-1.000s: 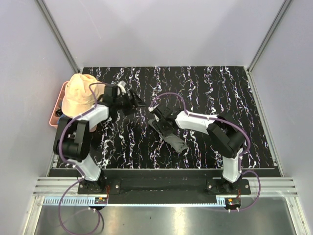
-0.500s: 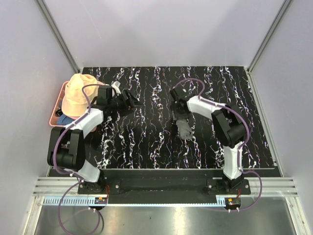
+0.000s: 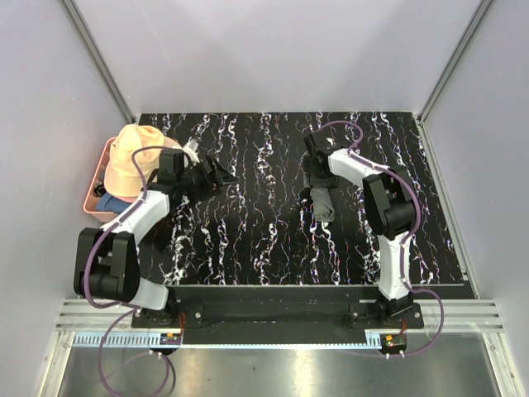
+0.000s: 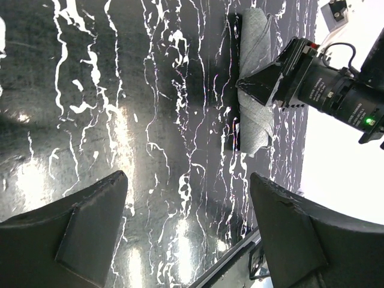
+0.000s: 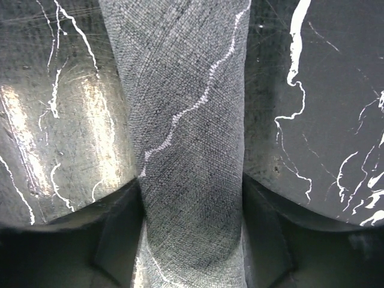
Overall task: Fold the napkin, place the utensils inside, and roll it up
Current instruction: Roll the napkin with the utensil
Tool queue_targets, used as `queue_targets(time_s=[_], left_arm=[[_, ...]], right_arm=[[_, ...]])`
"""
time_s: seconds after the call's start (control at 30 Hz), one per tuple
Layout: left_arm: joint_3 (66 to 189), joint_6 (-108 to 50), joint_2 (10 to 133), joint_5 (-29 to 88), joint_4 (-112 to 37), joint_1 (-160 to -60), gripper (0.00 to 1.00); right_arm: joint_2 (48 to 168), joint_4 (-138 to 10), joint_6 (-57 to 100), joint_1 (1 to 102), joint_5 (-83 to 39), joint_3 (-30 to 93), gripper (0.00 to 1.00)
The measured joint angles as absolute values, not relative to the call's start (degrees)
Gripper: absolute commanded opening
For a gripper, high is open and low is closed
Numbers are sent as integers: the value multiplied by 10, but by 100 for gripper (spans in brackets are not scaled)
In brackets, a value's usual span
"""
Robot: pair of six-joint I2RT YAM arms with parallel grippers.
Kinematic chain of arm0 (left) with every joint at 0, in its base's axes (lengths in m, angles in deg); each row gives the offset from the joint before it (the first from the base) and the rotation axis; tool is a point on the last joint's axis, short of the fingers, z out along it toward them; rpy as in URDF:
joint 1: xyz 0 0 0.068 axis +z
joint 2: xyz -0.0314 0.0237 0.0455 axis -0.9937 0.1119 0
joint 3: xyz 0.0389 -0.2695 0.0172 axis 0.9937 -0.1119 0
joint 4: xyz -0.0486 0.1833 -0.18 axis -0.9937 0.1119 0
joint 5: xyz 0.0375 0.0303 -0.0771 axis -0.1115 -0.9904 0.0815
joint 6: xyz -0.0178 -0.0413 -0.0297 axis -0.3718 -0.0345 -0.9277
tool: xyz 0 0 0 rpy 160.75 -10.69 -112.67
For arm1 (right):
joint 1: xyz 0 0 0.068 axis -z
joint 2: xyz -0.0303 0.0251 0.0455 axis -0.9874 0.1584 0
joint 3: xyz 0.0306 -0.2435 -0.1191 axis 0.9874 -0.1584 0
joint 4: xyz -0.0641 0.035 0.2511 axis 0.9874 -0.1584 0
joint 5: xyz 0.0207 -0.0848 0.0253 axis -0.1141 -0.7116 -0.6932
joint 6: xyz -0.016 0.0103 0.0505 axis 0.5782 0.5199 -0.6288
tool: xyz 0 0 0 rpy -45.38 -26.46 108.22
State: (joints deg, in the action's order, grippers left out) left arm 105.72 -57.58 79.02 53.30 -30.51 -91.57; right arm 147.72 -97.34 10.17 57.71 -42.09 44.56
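Rolling looks finished: napkin [image 3: 321, 201] lies as a tight roll between the right gripper [image 3: 313, 180] fingers [image 5: 114, 240], clamped or released unclear; utensils unseen; left gripper [image 4: 187, 180] spread, empty.

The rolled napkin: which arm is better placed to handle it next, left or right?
Right, probably. The right end effector sits over the napkin, one finger on each side of the roll. The left end effector hangs open above bare table, well away from it.
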Motion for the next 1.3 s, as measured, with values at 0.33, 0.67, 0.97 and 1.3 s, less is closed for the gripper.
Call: queue_targets(time_s=[0.33,0.67,0.97,1.3], left_arm=[[1057,-541,730,531,-255,-904,99],[1056,-479,619,529,-202,-862,99],[1019,-384,454,493,-175,-845,99],[971,-357,410,455,-171,-845,99]], right_arm=[[1447,-990,124,583,-376,427,89],[1235,-946,158,586,-275,380,91],[954,-752,188,598,-269,94,92],[873,-625,189,599,-272,-53,92]])
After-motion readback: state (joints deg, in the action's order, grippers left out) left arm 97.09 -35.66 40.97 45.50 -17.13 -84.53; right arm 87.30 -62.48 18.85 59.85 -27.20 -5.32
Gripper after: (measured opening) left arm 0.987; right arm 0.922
